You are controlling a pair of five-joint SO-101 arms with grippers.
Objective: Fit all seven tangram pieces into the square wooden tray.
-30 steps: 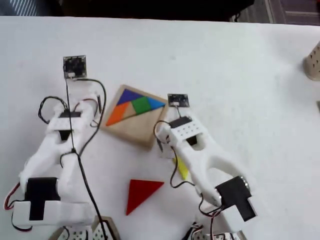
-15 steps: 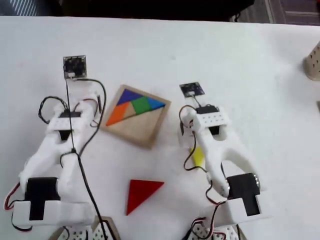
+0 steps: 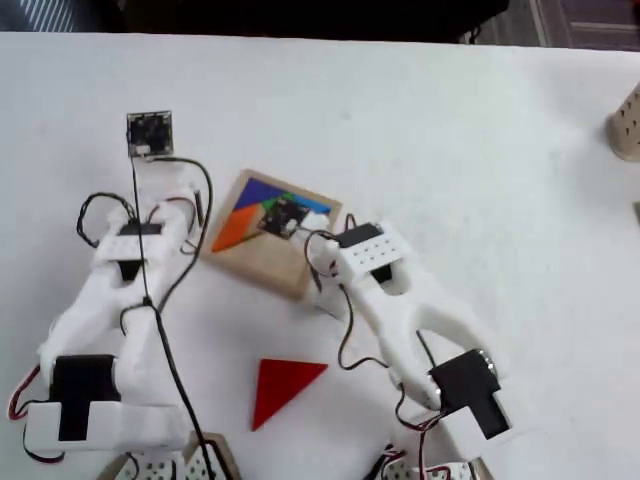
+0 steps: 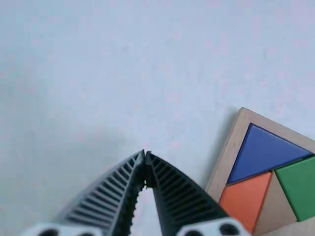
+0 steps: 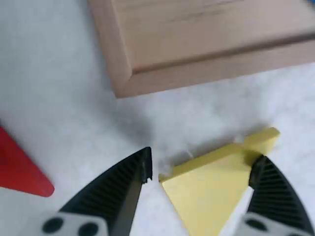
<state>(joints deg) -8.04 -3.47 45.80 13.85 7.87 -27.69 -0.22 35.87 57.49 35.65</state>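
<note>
The square wooden tray (image 3: pixel 270 262) lies at the table's middle and holds a blue piece (image 3: pixel 255 190) and an orange piece (image 3: pixel 230 230); the left wrist view adds a green piece (image 4: pixel 300 187) beside them. A red triangle (image 3: pixel 283 388) lies loose on the table nearer the arms. My right gripper (image 5: pixel 202 162) holds a yellow triangle (image 5: pixel 211 182) between its fingers, just off the tray's corner (image 5: pixel 123 78). My left gripper (image 4: pixel 145 157) is shut on nothing, over bare table beside the tray's rim (image 4: pixel 224 157).
The right arm (image 3: pixel 375 265) reaches over the tray's near corner, its wrist camera above the coloured pieces. A small black board (image 3: pixel 150 132) with a cable is the left arm's wrist camera. A perforated wooden object (image 3: pixel 628 125) stands at the far right edge.
The right arm swung back left toward the tray from half a second ago, and the yellow triangle is now covered by it in the high view. The left arm has kept still.
</note>
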